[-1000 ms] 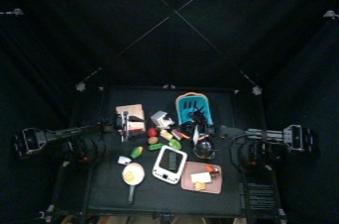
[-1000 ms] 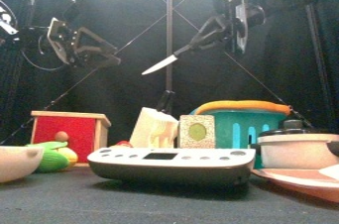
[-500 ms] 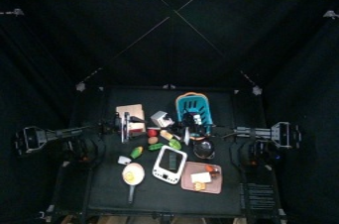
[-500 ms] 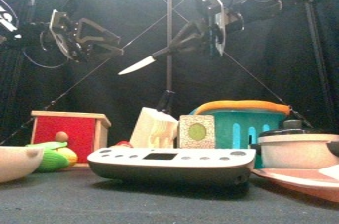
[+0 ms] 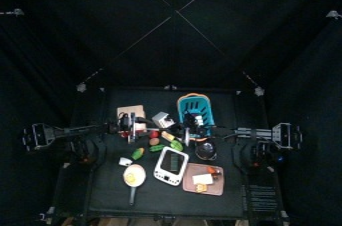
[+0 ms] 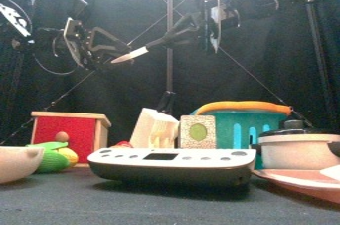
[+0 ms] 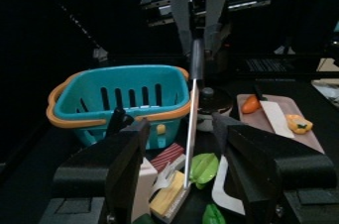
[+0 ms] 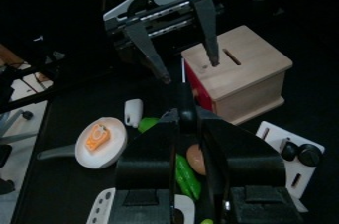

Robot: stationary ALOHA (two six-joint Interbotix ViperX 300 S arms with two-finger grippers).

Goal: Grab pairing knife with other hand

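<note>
While we're scanning from the front edge of the counter [image 6: 159, 201] back, the first stuff is just clutter: a white kitchen scale [image 6: 170, 163], a frying pan off to one side, a lidded pot [image 6: 295, 145] on the other. Behind those sit a wooden box with a red front [image 6: 72, 133] and a teal basket with an orange rim [image 6: 245, 119]. None of that matters right now.

The action is up in the air behind all that. We've got the paring knife [image 6: 149, 46] held high above the counter, handle clamped in the right end effector [image 6: 200, 28], blade pointing across toward the left arm. The left end effector [image 6: 83, 44] sits right at the blade tip with its jaws spread wide, not touching anything yet as far as we can tell. In the left wrist view the blade [image 7: 193, 109] runs straight up the gap between the open jaws, so the lineup looks pretty good.

We'd call this the handover itself, mid-way: approach made, grab not yet made. Next move, we reckon, is the left jaws closing on the blade or sliding further along toward the handle first, then the right letting go only once that grip is solid. Thin metal blade, so slipping is the worry.
</note>
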